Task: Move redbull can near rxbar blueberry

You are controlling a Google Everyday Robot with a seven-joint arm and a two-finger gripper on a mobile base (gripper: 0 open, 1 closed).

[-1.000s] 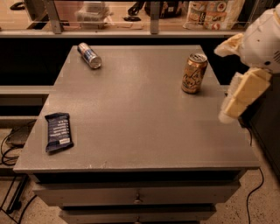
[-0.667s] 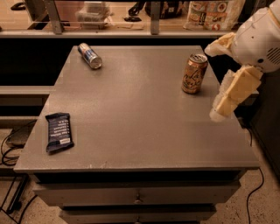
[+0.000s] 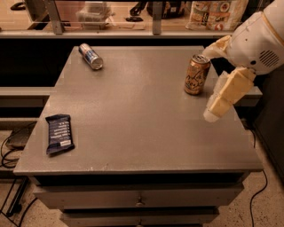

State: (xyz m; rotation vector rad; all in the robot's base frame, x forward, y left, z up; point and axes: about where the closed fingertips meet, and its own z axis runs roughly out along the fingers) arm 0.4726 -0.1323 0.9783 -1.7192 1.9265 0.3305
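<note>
The redbull can (image 3: 91, 56) lies on its side at the far left of the grey table (image 3: 142, 111). The rxbar blueberry (image 3: 59, 133) lies flat near the table's front left edge, well apart from the can. My gripper (image 3: 210, 84) hangs over the right side of the table, just right of the gold-orange can. Its two cream fingers (image 3: 226, 91) are spread open and hold nothing. It is far from both the redbull can and the bar.
A wider gold-orange soda can (image 3: 196, 74) stands upright at the right, next to my gripper. A counter with glass and packaged goods (image 3: 213, 11) runs behind the table. Drawers (image 3: 140, 199) sit below the front edge. Cables lie on the floor at left.
My gripper and arm have moved left, closer in over the table's right edge and toward the gold-orange can. The cans and the bar have not moved.
</note>
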